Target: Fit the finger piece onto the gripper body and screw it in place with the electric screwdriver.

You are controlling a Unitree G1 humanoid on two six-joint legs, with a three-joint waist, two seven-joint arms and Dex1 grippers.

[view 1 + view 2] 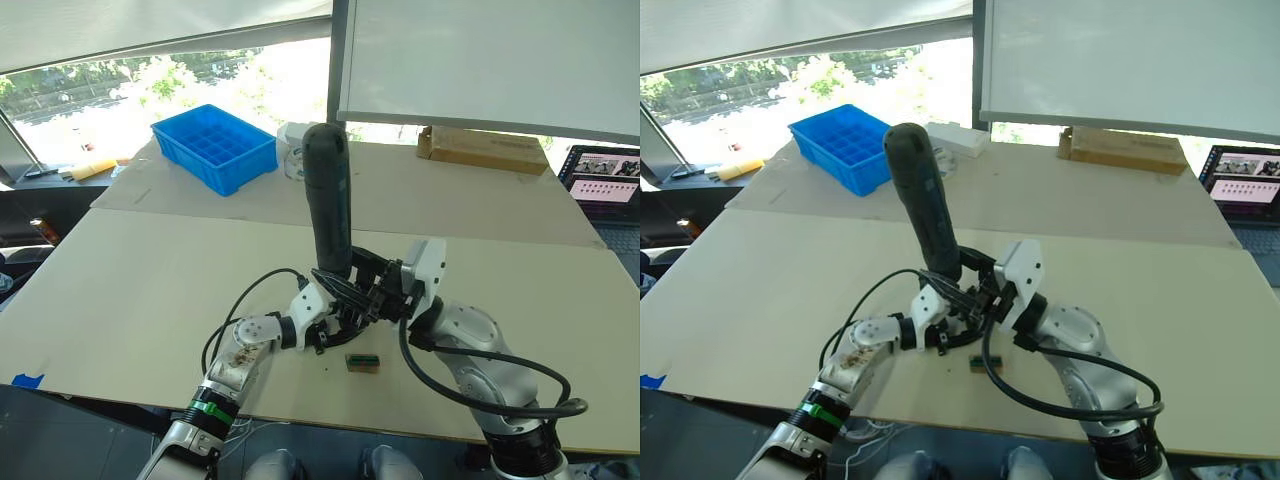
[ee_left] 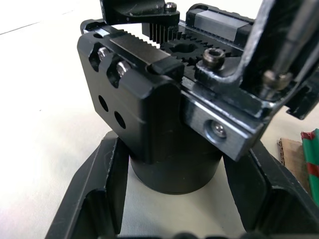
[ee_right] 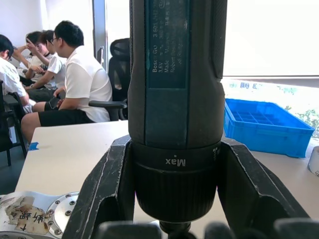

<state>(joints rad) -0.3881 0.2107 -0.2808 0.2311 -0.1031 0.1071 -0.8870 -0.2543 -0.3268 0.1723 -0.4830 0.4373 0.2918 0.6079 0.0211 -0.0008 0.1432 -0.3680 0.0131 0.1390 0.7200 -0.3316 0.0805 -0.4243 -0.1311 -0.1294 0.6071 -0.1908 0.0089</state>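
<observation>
The electric screwdriver [image 1: 328, 195] stands nearly upright over the table's near middle, tip down. My right gripper [image 1: 358, 283] is shut on its lower collar; the right wrist view shows the screwdriver [image 3: 174, 99] held between both fingers. Just below it, my left gripper [image 1: 330, 322] is shut on the gripper body [image 2: 149, 114], a black block on a round base, with a finger [image 2: 94, 199] on each side of that base. A thin metal bit [image 2: 294, 35] reaches down to the body's toothed top. I cannot tell the finger piece apart from the body's dark parts.
A small tan-and-green block [image 1: 362, 362] lies on the table just on the near side of the grippers. At the back are a blue bin [image 1: 215, 147], a cardboard box [image 1: 483, 148] and a laptop [image 1: 605, 180]. Several people [image 3: 75, 79] sit beyond the table. The near table edge is close.
</observation>
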